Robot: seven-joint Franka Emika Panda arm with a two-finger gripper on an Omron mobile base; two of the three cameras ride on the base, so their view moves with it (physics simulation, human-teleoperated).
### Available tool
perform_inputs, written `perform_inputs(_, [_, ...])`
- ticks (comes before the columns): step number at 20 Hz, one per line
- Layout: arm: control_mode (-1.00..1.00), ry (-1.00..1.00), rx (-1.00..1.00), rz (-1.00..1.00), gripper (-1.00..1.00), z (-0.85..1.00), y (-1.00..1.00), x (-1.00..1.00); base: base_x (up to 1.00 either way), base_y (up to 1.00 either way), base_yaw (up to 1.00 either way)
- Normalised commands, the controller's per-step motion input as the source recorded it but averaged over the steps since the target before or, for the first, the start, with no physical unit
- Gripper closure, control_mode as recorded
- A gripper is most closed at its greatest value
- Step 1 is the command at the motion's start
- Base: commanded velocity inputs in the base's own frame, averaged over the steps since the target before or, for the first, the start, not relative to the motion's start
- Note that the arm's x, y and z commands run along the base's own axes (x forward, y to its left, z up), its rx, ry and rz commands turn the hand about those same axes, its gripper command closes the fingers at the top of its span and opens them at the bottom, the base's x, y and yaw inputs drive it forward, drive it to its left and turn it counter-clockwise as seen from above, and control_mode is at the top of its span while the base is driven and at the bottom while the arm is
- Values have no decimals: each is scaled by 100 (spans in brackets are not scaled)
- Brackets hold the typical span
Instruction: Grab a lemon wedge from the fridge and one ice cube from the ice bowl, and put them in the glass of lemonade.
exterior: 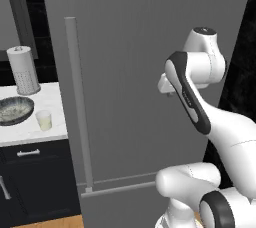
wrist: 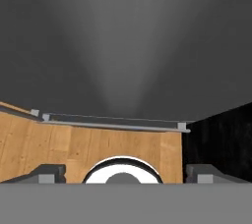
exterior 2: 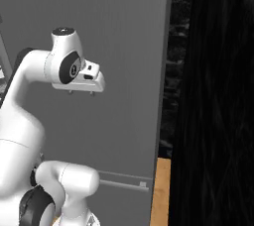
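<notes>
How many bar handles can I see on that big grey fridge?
2: a tall vertical handle near the fridge door's left edge, and a horizontal handle low down. Others may be hidden.

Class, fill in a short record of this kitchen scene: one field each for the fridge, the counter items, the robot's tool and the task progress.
fridge: tall grey fridge, door shut, long vertical bar handle at its left edge
counter items: ice bowl and glass of lemonade side by side on the white counter, left of the fridge; paper-towel cylinder behind them
tool: tool open, holding nothing, pointing down in front of the fridge door
task progress: fridge not yet opened; no lemon wedge or ice cube picked up
</notes>
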Motion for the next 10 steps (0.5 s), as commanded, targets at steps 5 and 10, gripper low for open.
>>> perform_inputs(5, [-100, 14, 0, 0, -100, -44, 0, -52, 0, 0, 0])
perform_inputs(10, [100, 0, 0, 0, -100, 0, 0, 0, -24, 38, 0])
